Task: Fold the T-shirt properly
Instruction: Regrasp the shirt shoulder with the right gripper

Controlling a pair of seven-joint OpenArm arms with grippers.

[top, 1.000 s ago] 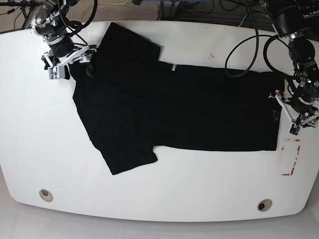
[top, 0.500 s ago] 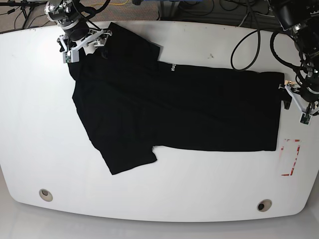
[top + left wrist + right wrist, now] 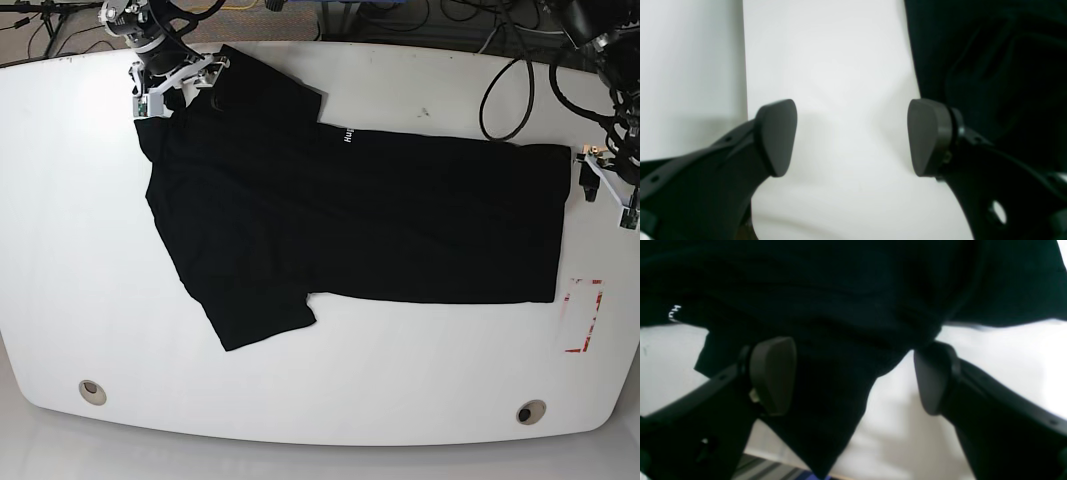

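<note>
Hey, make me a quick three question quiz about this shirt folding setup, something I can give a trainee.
1. True or false: the right gripper has its jaws shut on the T-shirt.
2. What lies between the left gripper's jaws: A) black cloth, B) bare white table, C) a cable?
3. What colour is the lettering near the shirt's collar?

Key: 1 false, the jaws stand open over the cloth. 2 B. 3 white.

- The left gripper (image 3: 851,136), with dark rounded pads on black fingers, hangs with jaws wide apart and nothing between them.
- The right gripper (image 3: 853,376), of the same black build, is likewise spread wide, gripping nothing.
</note>
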